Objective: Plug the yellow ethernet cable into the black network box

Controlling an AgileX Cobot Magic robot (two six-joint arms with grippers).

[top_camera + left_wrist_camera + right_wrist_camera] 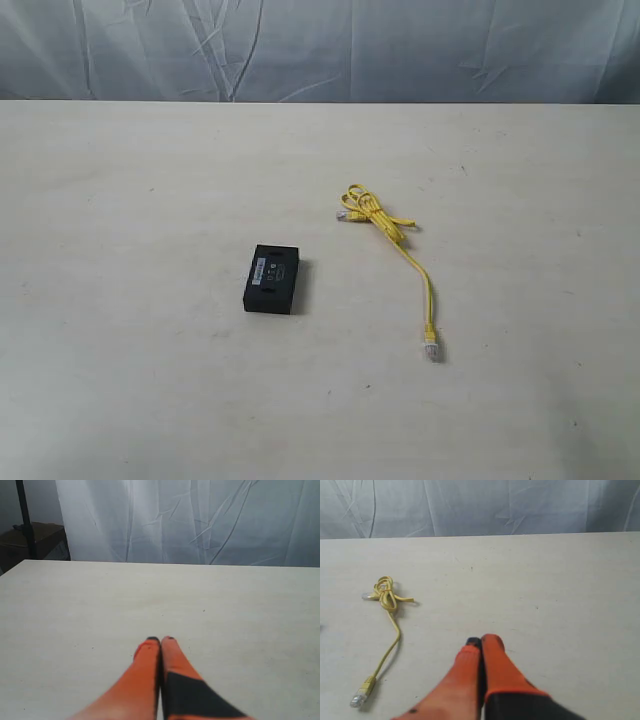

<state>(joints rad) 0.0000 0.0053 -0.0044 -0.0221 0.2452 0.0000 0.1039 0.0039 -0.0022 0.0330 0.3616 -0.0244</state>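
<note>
Left hand (160, 640): I see two long, tapering orange fingers (142, 677) with small black tips, one wrapped in a black patch. Right hand (481, 642) matches: orange, one black tip showing, black near the base.

Lab tabletop (120, 400) (draped white backdrop (400, 50))

Soft diffuse light; faint short shadows; wrist views blurred in near foreground.

You're looking at one yellow ethernet cable (388, 226) with two clear plugs — the free-end plug (431, 350) and the coil-end plug (344, 216). You have one black network box (272, 279) bearing one white label (258, 269), one table (120, 380), and two grippers — left gripper (160, 640), right gripper (481, 641).
</note>
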